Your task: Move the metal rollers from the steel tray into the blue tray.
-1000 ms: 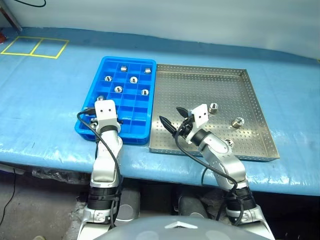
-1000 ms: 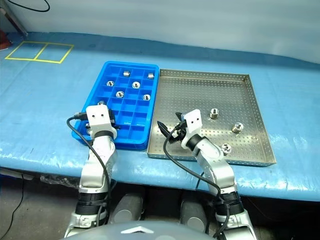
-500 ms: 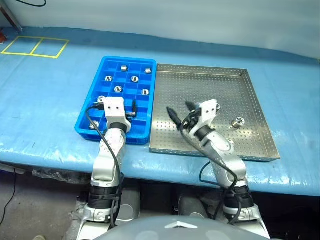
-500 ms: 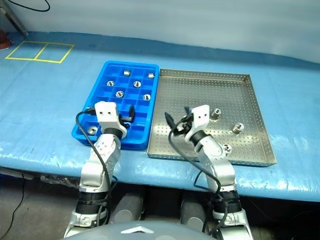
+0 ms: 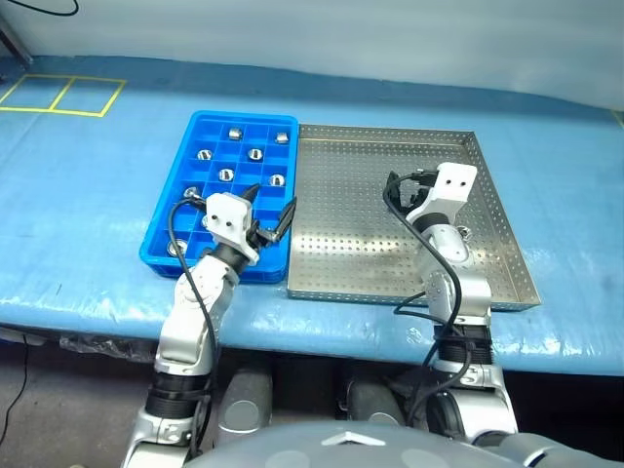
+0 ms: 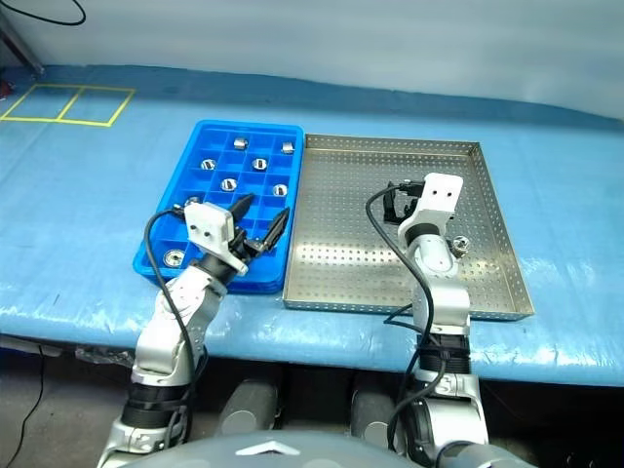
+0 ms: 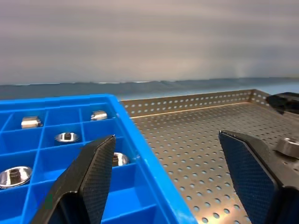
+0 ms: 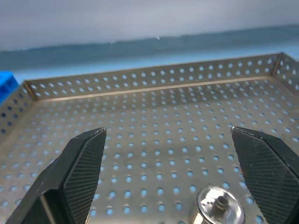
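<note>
Rollers, shiny silver rings, in blue tray compartments

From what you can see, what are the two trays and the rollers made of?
Steel tray: looks like bare grey sheet metal, matte-bright, punched with even rows of round holes, with thin folded rims.
Blue tray: probably moulded plastic, given its uniform bright blue colour, soft sheen and moulded grid walls.
Metal rollers, such as this one: polished metal, likely steel; mirror-like highlights and a hollow centre.
</note>
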`<state>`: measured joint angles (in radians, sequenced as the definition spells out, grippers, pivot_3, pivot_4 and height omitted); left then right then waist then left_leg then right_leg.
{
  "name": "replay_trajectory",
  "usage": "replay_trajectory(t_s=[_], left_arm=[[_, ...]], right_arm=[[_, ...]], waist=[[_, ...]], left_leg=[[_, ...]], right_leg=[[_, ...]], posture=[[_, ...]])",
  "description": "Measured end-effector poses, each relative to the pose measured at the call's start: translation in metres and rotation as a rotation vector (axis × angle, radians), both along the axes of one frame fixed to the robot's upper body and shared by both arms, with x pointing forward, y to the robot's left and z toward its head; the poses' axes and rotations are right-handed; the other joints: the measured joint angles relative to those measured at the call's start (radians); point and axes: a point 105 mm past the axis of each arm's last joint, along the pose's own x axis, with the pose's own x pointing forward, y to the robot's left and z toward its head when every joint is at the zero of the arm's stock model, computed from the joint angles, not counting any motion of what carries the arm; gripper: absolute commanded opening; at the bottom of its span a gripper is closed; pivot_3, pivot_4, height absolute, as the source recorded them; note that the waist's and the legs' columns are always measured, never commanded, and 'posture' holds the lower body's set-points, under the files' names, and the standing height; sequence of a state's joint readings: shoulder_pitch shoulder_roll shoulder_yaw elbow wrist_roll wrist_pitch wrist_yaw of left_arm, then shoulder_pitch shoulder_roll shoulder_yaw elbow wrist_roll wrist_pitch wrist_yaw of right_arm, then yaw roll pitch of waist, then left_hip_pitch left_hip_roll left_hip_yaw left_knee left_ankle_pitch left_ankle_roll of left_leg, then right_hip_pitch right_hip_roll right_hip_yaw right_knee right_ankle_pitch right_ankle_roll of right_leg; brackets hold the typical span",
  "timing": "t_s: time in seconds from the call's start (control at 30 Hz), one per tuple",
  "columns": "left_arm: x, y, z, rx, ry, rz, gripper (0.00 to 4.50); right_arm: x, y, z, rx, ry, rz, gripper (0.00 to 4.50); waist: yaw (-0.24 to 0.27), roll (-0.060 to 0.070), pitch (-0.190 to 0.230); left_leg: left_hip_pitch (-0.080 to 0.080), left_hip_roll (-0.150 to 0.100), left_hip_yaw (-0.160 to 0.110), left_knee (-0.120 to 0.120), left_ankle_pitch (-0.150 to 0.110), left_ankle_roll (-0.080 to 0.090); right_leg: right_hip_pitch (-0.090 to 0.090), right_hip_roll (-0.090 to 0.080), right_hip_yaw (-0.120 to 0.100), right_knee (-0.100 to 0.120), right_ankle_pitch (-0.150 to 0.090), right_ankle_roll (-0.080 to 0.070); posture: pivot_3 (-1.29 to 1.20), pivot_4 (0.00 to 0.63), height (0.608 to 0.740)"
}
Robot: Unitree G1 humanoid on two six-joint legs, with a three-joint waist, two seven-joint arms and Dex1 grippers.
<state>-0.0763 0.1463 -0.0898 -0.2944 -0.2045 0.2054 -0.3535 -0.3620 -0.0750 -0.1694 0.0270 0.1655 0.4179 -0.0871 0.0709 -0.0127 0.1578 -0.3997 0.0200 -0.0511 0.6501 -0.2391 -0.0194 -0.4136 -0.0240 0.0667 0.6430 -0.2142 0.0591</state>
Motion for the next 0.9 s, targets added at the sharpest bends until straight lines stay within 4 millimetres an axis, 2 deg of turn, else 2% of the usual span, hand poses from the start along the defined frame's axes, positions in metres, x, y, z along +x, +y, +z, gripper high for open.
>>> replay_trajectory(t_s=[0.23, 0.33, 0.53, 0.57, 0.67, 0.77, 0.83, 0.9], left_arm=[[-0.018, 0.001, 0.001, 0.073, -0.032, -0.084, 3.87], [-0.020, 0.001, 0.001, 0.072, -0.035, -0.083, 3.92], [-0.020, 0.003, 0.000, 0.074, -0.032, -0.064, 3.92], [-0.020, 0.003, 0.000, 0.074, -0.031, -0.063, 3.92], [-0.021, 0.004, 0.000, 0.078, -0.032, -0.059, 3.92], [-0.023, 0.006, 0.004, 0.099, -0.050, -0.056, 3.92], [-0.025, 0.004, 0.011, 0.093, -0.073, -0.063, 3.92], [-0.029, 0.000, 0.019, 0.089, -0.099, -0.078, 3.92]], right_arm=[[0.009, -0.024, -0.025, 0.054, 0.209, -0.179, 4.50], [0.008, -0.029, -0.038, 0.095, 0.279, -0.207, 3.90], [0.010, -0.021, -0.040, 0.101, 0.282, -0.139, 1.91], [0.011, -0.018, -0.039, 0.091, 0.281, -0.128, 1.70], [0.011, -0.016, -0.038, -0.011, 0.277, -0.112, 1.72], [0.013, -0.013, -0.028, -0.112, 0.207, -0.082, 1.72], [0.016, 0.004, -0.015, -0.070, 0.113, 0.024, 1.72], [0.017, 0.030, 0.003, -0.041, 0.004, 0.187, 1.72]], waist=[[0.007, 0.001, 0.000], [0.012, 0.001, 0.000], [0.014, 0.002, 0.001], [0.014, 0.002, 0.001], [0.016, 0.002, 0.001], [0.018, 0.002, 0.001], [0.016, 0.002, 0.001], [0.015, 0.003, 0.002]], left_leg=[[0.000, 0.000, 0.000, -0.001, 0.000, 0.000], [0.000, 0.000, 0.000, -0.001, 0.000, 0.000], [0.000, 0.000, 0.000, -0.002, 0.000, 0.000], [0.000, 0.000, 0.000, -0.002, 0.000, 0.000], [0.000, 0.000, 0.000, -0.002, 0.000, 0.000], [0.000, 0.000, 0.000, -0.002, 0.000, 0.000], [0.000, 0.001, 0.000, -0.003, 0.000, 0.000], [0.000, 0.001, 0.000, -0.003, 0.000, 0.000]], right_leg=[[0.000, 0.000, 0.000, 0.000, 0.000, -0.001], [0.000, 0.000, 0.000, 0.000, 0.000, -0.001], [-0.001, 0.000, 0.000, 0.000, -0.001, 0.000], [-0.001, 0.000, 0.000, 0.000, -0.001, 0.000], [-0.001, 0.000, 0.000, 0.000, -0.001, 0.000], [-0.001, 0.000, 0.000, 0.000, -0.002, 0.001], [-0.001, 0.001, 0.000, 0.000, -0.002, 0.001], [-0.001, 0.001, 0.000, 0.000, -0.002, 0.002]], posture=[[0.31, 0.150, 0.740], [0.33, 0.150, 0.740], [0.33, 0.150, 0.740], [0.33, 0.150, 0.740], [0.35, 0.150, 0.740], [0.36, 0.150, 0.740], [0.38, 0.150, 0.740], [0.40, 0.150, 0.740]])
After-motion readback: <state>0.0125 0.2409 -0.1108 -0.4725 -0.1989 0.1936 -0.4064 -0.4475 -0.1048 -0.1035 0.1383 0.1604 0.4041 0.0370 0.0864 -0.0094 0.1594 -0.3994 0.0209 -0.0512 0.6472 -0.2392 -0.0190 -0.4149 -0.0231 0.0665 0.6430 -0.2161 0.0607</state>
